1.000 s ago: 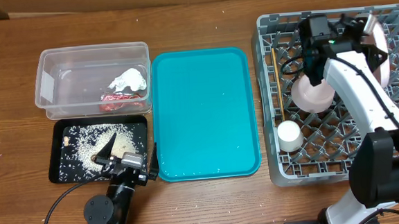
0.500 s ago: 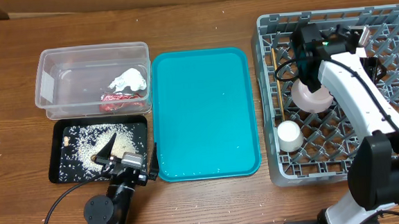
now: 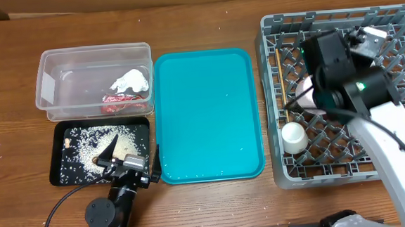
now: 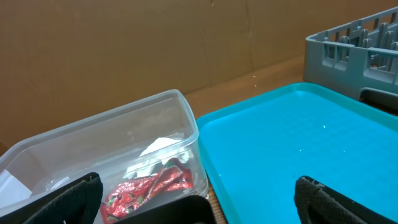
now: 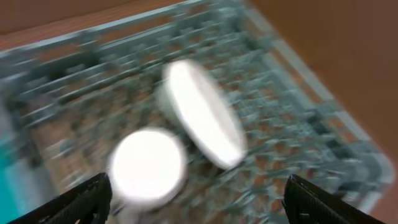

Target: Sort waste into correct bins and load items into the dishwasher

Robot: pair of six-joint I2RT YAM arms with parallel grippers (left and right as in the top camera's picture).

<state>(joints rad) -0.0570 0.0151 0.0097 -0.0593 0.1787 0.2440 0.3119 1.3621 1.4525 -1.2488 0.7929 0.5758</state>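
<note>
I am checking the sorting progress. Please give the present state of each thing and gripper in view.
Left gripper: open, empty.
Right gripper: open, empty.
Napkin: crumpled, inside clear tub.
Red wrapper: crinkled, inside same tub.
Rice: scattered in black tray.
Cup: standing in dish rack.
Plate: on edge in rack.
Chopsticks: lying in rack.

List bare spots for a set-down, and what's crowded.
Free: the whole teal tray, between tub and rack; the tub's left half, away from napkin and wrapper; the table strip beyond tub and teal tray. Crowded: black tray, strewn with rice under the left gripper; rack's left side, with chopsticks, bowl, cup and the right arm overhead.
</note>
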